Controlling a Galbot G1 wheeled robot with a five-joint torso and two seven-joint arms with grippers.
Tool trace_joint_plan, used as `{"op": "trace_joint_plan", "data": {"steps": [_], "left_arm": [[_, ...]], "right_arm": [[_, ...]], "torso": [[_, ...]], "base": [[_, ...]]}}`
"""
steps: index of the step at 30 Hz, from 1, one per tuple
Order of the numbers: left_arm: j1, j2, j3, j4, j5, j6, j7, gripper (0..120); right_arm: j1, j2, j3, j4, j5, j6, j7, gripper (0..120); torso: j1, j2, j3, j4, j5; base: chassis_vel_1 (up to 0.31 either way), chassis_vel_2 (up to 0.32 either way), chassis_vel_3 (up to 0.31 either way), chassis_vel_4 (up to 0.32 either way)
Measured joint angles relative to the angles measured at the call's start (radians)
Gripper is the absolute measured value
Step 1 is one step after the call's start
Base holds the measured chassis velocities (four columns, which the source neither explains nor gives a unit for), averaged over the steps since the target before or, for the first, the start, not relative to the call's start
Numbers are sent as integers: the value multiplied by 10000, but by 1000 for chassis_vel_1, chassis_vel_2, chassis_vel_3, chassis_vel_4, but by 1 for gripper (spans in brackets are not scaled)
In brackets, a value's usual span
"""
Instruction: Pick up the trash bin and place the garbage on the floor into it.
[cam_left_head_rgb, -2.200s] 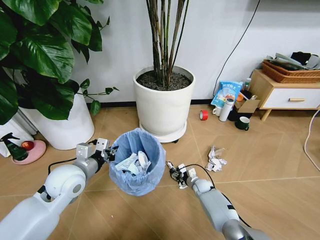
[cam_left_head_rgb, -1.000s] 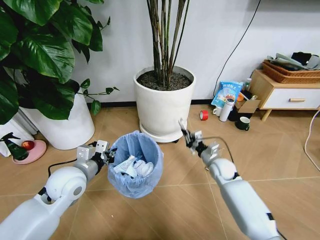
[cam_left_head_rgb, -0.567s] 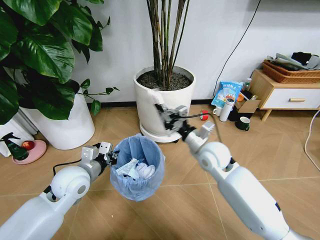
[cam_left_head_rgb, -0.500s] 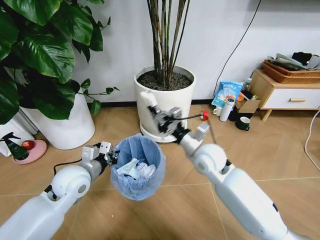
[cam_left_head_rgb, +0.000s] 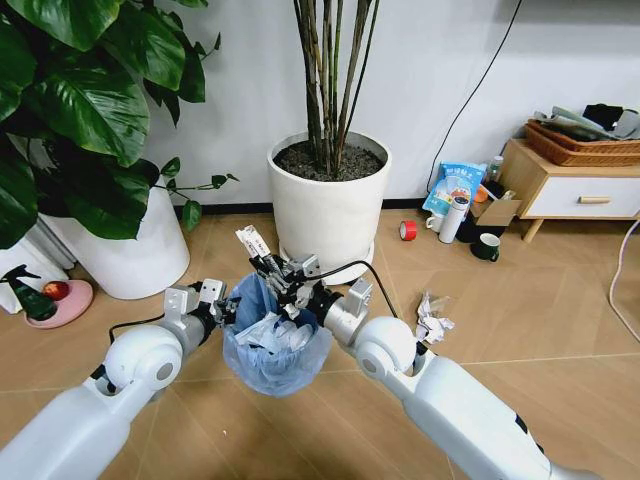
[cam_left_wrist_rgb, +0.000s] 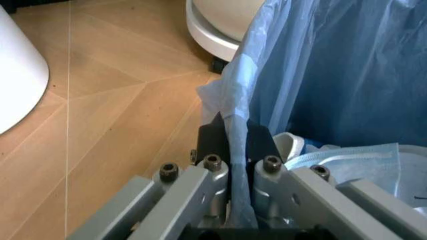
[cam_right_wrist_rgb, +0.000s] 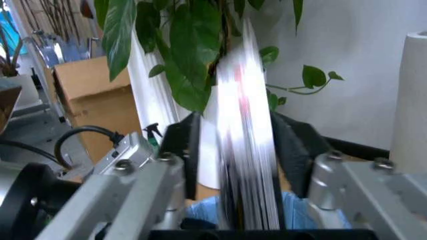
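Gripping: left end effector (cam_left_head_rgb: 219, 306) clamps the trash bin (cam_left_head_rgb: 275, 345) rim.
Right end effector (cam_left_head_rgb: 268, 268): releases a stick wrapper (cam_left_head_rgb: 252, 243) above the bin.
Floor: crumpled paper (cam_left_head_rgb: 431, 319).

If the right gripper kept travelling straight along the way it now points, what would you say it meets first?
The right gripper, releasing a stick wrapper above the trash bin, points toward the leafy plant's white pot. Probably that pot, though depth is unclear.

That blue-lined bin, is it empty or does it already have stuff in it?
Partly filled: a light-blue face mask lies inside the trash bin, which the left gripper holds by its rim.
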Motion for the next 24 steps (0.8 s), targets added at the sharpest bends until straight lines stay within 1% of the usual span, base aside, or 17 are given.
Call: {"op": "trace_joint_plan", "data": {"steps": [2,3,5,6,8,9,10,11,12,14,15,16,17,19,20,24], "left_arm": [[-1,0,0,0,0,0,1,0],[-6,0,0,0,-1,-1,2,0],[-12,-6,0,1,-3,-1,3,0],[-12,-6,0,1,-3,-1,3,0],[-4,-14,-17,-6,-9,0,4,0],[46,1,-80,-35,-9,-4,4,0],[46,1,-80,-35,-9,-4,4,0],[82,23,-136,-53,-9,-7,3,0],[102,29,-174,-67,-5,-10,0,0],[140,33,-231,-91,15,-19,0,0],[156,33,-246,-107,23,-22,-1,0],[156,33,-246,-107,23,-22,-1,0],[170,30,-257,-128,31,-26,-1,0],[191,23,-263,-167,45,-30,-1,0],[191,23,-263,-167,45,-30,-1,0],[225,4,-272,-268,60,-43,-13,0]], "right_arm": [[-5,1,-3,-6,-17,4,0,41],[-14,7,-8,-17,-44,14,-2,50],[-31,21,-18,-19,-68,19,-4,58],[-31,21,-18,-19,-68,19,-4,58],[-36,40,-14,0,-85,23,0,68],[-43,88,181,40,-93,21,83,73],[-43,88,181,40,-93,21,83,73],[-94,122,543,81,-107,-41,266,78],[-149,116,844,101,-122,-145,478,79],[-292,-11,1598,81,-172,-352,938,91],[-371,-116,1978,7,-264,-451,1091,94],[-371,-116,1978,7,-264,-451,1091,94],[-467,-253,2430,-173,-381,-512,1185,98],[-640,-508,3266,-794,-574,-558,1314,100],[-640,-508,3266,-794,-574,-558,1314,100],[-880,-752,4475,-3035,-794,-555,1347,100]], "torso": [[0,0,0,0,0],[0,0,0,0,0],[0,0,0,0,0],[0,0,0,0,0],[0,0,0,0,-1],[0,0,0,1,0],[0,0,0,1,0],[0,0,0,2,0],[0,0,0,3,1],[0,0,0,1,1],[0,0,0,1,1],[0,0,0,1,1],[0,0,0,0,2],[0,0,0,-3,2],[0,0,0,-3,2],[1,0,0,-4,5]], "base": [[0,0,0,0],[0,0,0,0],[0,0,0,0],[0,0,0,0],[0,0,0,0],[0,0,0,0],[0,0,0,0],[0,0,0,0],[0,0,0,0],[0,0,0,0],[0,0,0,0],[0,0,0,0],[0,0,0,0],[0,0,0,0],[0,0,0,0],[0,0,0,0]]}}
